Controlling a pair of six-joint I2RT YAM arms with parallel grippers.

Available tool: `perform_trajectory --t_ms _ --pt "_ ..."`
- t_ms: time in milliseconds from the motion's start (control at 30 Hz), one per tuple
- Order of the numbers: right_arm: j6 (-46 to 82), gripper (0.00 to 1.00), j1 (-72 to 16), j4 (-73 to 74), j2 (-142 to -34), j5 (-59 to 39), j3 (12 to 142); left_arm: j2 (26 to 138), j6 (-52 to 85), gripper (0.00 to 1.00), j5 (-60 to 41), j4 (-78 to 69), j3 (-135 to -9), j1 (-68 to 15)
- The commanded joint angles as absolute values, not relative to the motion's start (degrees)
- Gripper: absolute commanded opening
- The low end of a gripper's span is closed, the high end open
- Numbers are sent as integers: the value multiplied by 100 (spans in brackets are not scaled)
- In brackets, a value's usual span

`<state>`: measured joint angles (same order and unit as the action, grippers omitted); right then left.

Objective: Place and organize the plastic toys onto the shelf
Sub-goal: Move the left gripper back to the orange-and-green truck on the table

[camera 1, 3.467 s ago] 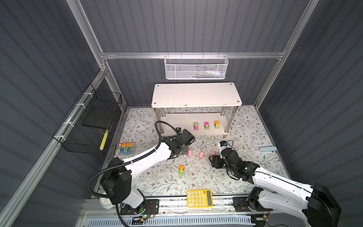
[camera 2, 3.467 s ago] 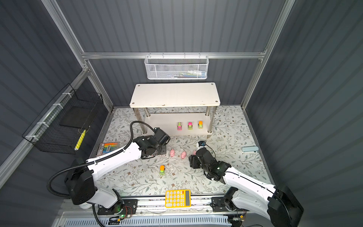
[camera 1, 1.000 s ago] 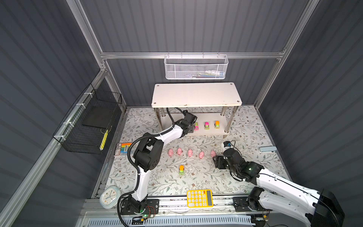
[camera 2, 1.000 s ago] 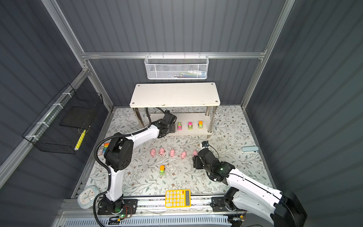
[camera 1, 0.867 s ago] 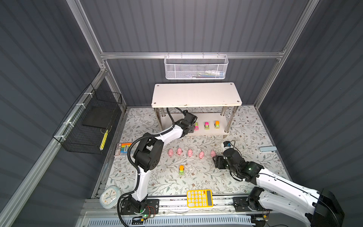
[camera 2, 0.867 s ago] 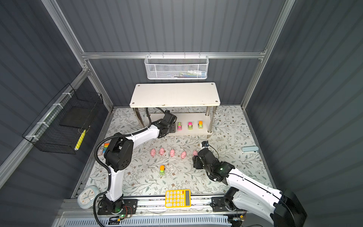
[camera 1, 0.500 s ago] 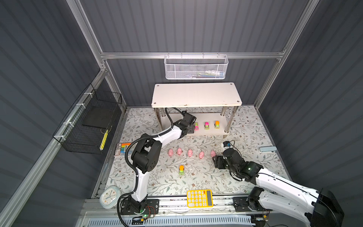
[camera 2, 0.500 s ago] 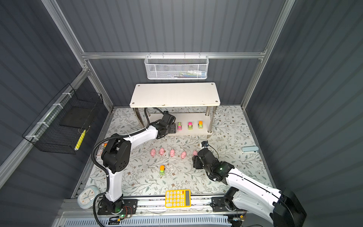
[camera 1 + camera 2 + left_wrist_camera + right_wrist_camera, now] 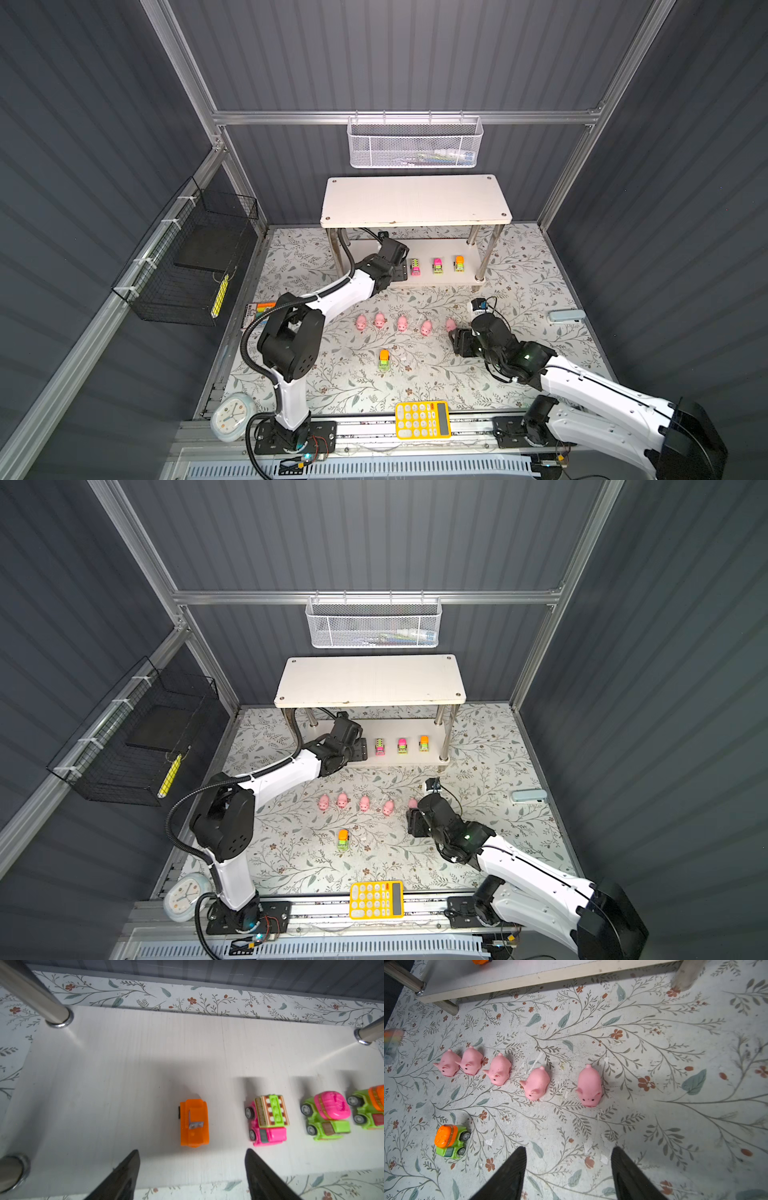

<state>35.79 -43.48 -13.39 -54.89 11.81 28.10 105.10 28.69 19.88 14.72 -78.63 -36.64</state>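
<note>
Reaching in under the top of the shelf [image 9: 415, 199], the left claw [image 9: 192, 1152] now stands spread with nothing between its jaws; a few seconds back that arm was low over the pigs [image 9: 499, 1070] on the mat [image 9: 332, 386], and a second ago it was already at the lower board [image 9: 124, 1064]. An orange car [image 9: 193, 1123] sits free on that board just ahead of the fingertips, in a row with three other cars [image 9: 268, 1120], near them but apart. The five pigs lie in a line on the mat in front of the shelf, all uncovered now, and a fifth car [image 9: 450, 1140], orange over green, stands alone nearer the calculator [image 9: 422, 419]. The right claw [image 9: 569, 1149] hovers spread and empty by the pig at the row's end, hardly shifted. The mat is pale with a leaf-and-flower print, scuffed in places. Grey ribbed walls and an aluminium frame close the cell; a white basket [image 9: 415, 145] hangs on the back wall, a black basket [image 9: 187, 257] on the left, and a clock [image 9: 232, 415] and marker pack [image 9: 257, 309] lie by the left edge
</note>
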Motion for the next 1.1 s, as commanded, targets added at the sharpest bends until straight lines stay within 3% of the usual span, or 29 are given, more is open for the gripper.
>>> perform_trajectory --t_ms 0,333,667,1067 --pt "3584 67 -4315 -1354 -5510 1190 2936 10025 3114 80 1896 1467 -7431 -3681" --pt "3567 67 -4315 -1379 -5555 1155 2984 8963 3607 80 2097 1898 -6304 -4215" --pt "3550 67 -4315 -1424 -5554 1118 2985 7889 5022 81 2827 2989 -5257 -5559" --pt "3576 67 -4321 -1439 -5505 997 2893 8251 6375 81 2991 2924 -4408 -6571"
